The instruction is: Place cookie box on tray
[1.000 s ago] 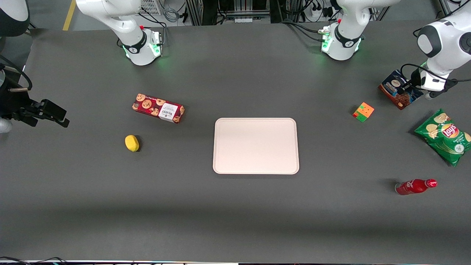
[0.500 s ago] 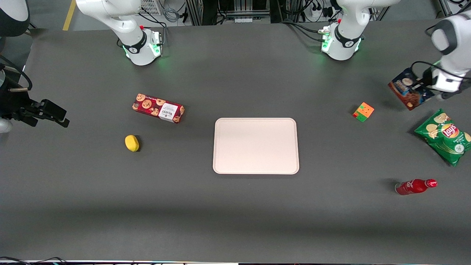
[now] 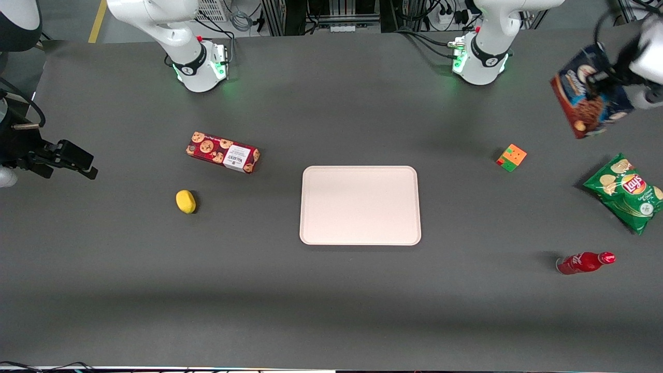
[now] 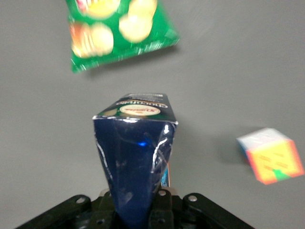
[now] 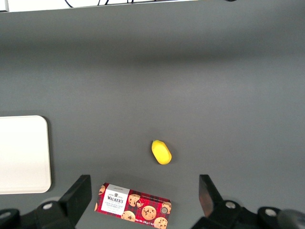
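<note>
Cookie box point(image 3: 590, 101) held in air at working arm's end of table, gripper point(image 4: 138, 210) pinching its lower end; box stands lengthwise out from fingers, foil face crumpled. Tray point(image 3: 360, 205) lies mid-table, well apart, toward parked arm's end and nearer front camera. Below box: green chips bag point(image 3: 627, 190), colour cube point(image 3: 511, 157). Judgement: carry box across to tray next.
</note>
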Robot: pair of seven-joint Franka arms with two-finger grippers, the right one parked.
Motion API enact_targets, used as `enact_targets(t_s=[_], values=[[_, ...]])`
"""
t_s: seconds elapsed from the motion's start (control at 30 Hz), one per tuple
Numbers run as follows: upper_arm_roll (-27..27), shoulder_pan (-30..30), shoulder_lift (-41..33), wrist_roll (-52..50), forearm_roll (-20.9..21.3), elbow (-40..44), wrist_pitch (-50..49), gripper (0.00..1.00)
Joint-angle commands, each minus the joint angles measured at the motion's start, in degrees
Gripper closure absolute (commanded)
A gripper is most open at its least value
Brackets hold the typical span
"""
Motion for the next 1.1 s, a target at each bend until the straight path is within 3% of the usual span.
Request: enact_targets(t_s=[0.0, 0.2, 0.43, 0.67, 0.87, 1.07], values=[[-5.7, 0.1, 7.6, 0.0, -4.5, 10.9, -3.9, 1.00], [-16.4, 0.1, 15.3, -3.5, -8.3, 15.5, -0.5, 1.00], [-25.2, -0.5, 28.9, -9.7, -7.7, 15.6, 14.5, 1.00], [-26.0, -1.3, 41.4, -10.1, -1.8, 14.0, 28.1, 1.00], [-26.0, -1.8, 45.9, -17.3, 6.8, 9.2, 37.6, 1.00], [-26.4, -2.5, 47.4, -21.5, 7.9, 8.4, 39.5, 1.00]])
